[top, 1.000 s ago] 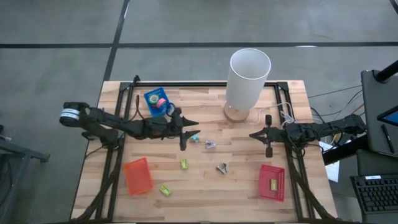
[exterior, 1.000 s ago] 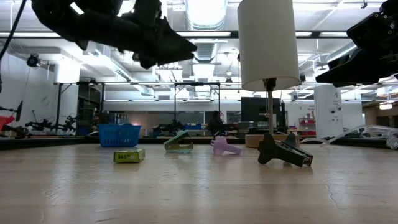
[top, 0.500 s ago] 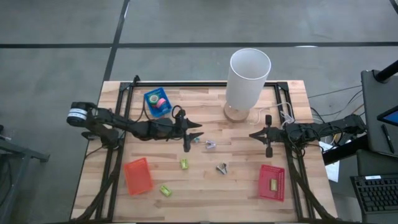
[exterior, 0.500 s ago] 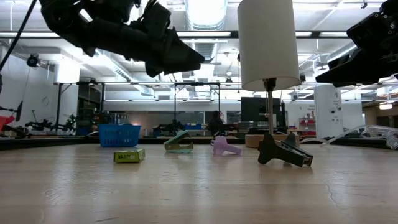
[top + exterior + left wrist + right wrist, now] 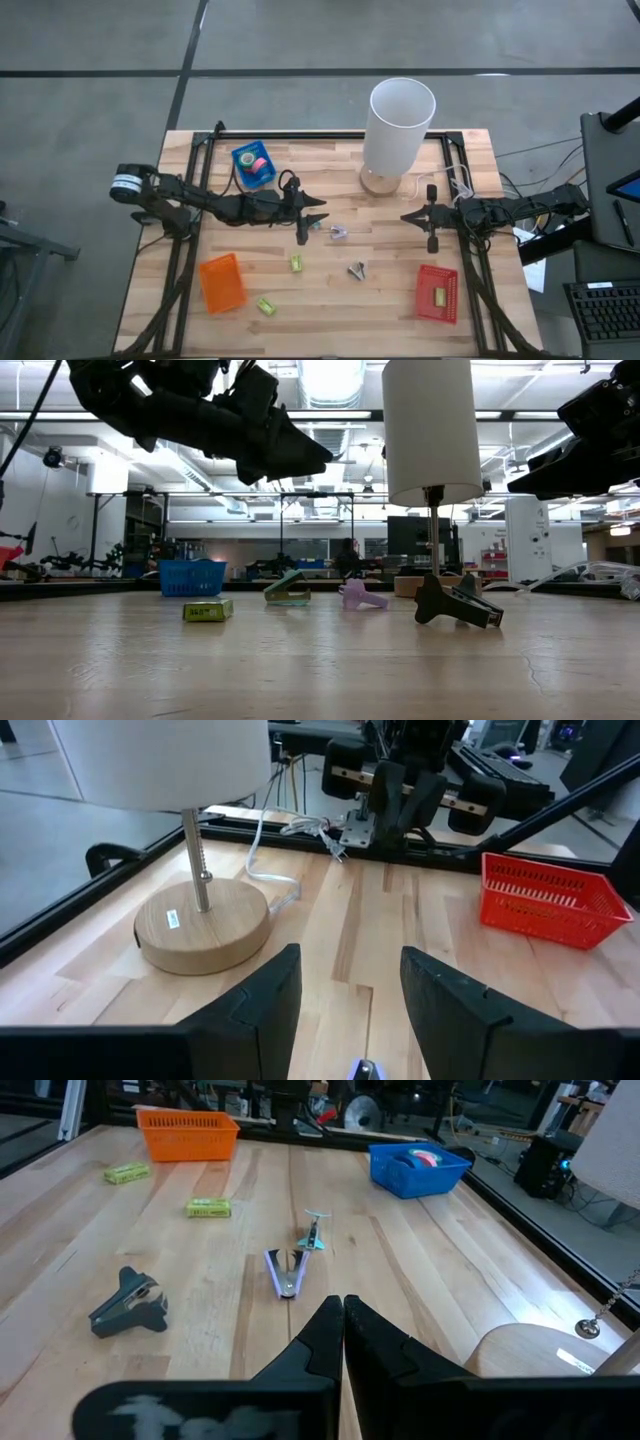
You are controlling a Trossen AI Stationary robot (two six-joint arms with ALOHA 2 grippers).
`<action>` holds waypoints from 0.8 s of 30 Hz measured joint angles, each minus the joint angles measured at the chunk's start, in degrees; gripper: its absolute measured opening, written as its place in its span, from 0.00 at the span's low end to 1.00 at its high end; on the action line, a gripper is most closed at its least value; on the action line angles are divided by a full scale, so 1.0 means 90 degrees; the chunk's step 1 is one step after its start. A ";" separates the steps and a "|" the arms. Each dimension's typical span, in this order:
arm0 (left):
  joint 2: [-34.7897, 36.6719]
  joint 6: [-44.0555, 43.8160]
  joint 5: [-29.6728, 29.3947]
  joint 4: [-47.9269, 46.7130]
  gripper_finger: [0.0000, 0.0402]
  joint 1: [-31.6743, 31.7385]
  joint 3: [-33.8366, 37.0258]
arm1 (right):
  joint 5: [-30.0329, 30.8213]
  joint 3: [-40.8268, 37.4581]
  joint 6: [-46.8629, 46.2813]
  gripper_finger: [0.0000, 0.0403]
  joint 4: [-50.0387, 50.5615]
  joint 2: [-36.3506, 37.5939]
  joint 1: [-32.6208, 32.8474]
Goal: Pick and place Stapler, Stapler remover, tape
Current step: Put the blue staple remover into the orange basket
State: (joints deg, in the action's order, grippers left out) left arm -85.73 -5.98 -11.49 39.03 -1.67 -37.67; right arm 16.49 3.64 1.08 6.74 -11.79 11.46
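The table is carrying a tall white lamp on a round wooden base, three baskets and a scatter of small desk items. The blue basket near the far edge is holding the tape, small coloured rolls that are likely light and stiff and best pinched across the ring. An orange basket is sitting near the front left and a red basket near the front right. In the middle are lying three staple removers, teal, lilac and dark, with two yellow-green blocks nearby. The removers are probably light, hard and springy, with smooth sides that could slip, so gripping across the flat wings seems safest. No full stapler is clearly showing. The left arm is stretching low and nearly level from the left edge toward the centre, and the left gripper is hovering above the teal remover with its fingers partly open and nothing between them. The right arm is waiting at the right edge, and the right gripper is pointing inward with its fingers pressed together, empty.
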 joint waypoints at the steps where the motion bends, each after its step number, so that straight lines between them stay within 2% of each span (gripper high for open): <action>1: 0.0000 0.0000 -0.0001 -0.0001 0.43 0.0000 0.0000 | 0.0002 0.0000 0.0000 0.02 0.0000 0.0000 0.0000; 24: 0.0000 0.0146 -0.0012 -0.0061 0.43 0.0000 0.0049 | 0.0000 0.0000 0.0000 0.02 0.0002 0.0000 0.0000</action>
State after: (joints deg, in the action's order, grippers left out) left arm -85.73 -4.67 -11.60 38.48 -1.67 -37.23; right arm 16.49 3.64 1.08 6.76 -11.79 11.46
